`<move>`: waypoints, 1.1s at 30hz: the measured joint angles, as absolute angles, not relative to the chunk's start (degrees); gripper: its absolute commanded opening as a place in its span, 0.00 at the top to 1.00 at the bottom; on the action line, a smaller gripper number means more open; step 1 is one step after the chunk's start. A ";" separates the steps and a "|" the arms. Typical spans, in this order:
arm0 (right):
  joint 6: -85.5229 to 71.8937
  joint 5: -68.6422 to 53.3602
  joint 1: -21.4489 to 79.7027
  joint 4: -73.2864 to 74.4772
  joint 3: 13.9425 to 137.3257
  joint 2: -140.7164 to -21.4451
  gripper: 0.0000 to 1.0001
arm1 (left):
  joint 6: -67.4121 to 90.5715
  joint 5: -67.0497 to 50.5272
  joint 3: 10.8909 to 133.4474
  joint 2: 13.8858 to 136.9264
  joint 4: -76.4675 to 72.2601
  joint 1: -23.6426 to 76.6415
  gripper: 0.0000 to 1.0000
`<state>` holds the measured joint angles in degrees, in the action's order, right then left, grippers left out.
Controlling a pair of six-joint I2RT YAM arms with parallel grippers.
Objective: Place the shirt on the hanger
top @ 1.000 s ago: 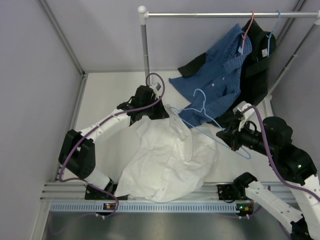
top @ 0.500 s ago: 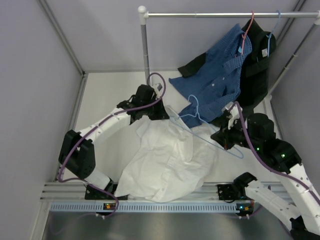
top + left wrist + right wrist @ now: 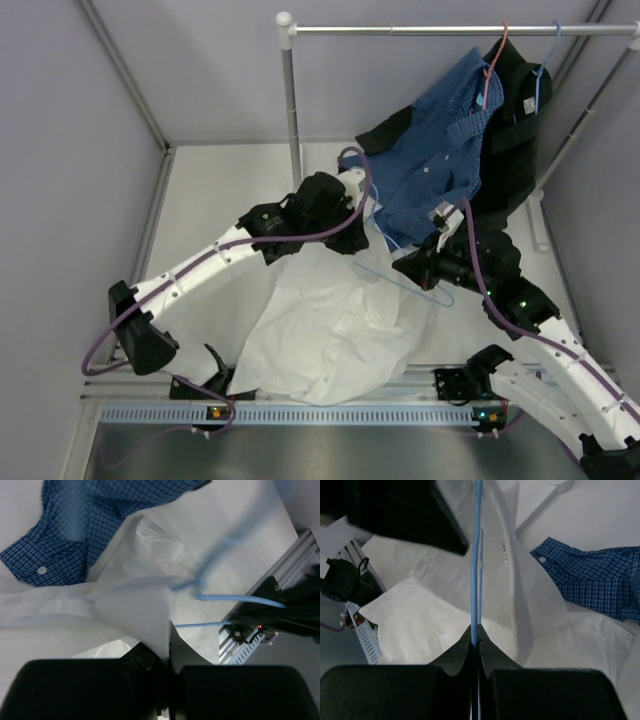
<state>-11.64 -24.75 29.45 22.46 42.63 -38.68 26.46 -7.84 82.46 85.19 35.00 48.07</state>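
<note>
White shirt (image 3: 330, 335) in left gripper (image 3: 165, 652), hanger (image 3: 476, 555) in right gripper (image 3: 475, 636)

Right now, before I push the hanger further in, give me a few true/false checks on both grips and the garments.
1. The right fingers are shut on the hanger. True.
2. The left fingers are open and hold nothing. False: they pinch a fold of the shirt.
3. The blue patterned shirt hangs from the rail. True.
4. The shirt already hangs from the rail. False: most of it lies heaped on the table.
</note>
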 measured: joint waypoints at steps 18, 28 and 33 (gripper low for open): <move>-17.17 -27.97 29.45 -5.23 32.56 -29.26 1.00 | 24.60 16.67 94.32 74.19 46.89 61.10 1.00; -18.20 -23.35 29.45 -8.36 28.10 -23.05 1.00 | 24.62 17.56 97.58 78.43 46.92 61.23 1.00; -18.57 -25.87 29.45 -8.64 28.16 -28.47 1.00 | 23.99 16.23 97.69 79.00 46.92 61.71 1.00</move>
